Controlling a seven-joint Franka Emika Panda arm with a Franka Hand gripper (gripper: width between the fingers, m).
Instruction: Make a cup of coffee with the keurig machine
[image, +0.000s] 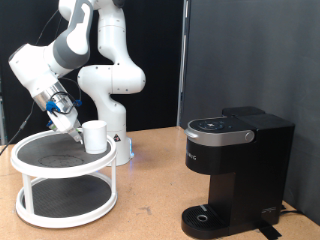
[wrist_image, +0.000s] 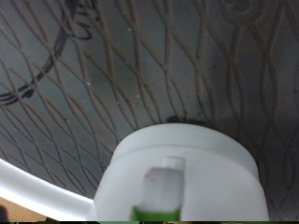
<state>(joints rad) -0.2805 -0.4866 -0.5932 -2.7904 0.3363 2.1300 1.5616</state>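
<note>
the gripper (image: 72, 128) is poised just beside the cup (image: 95, 136) on a white stand (image: 60, 190); its state cannot be told.

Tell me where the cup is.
The cup stands on the white stand's top tier at the exterior view's left, beside the gripper.

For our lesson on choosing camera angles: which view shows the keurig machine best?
The exterior view: the keurig machine stands whole at its right, lid, top buttons and drip base visible. The wrist view shows none of it, only the cup on the patterned tray.
</note>
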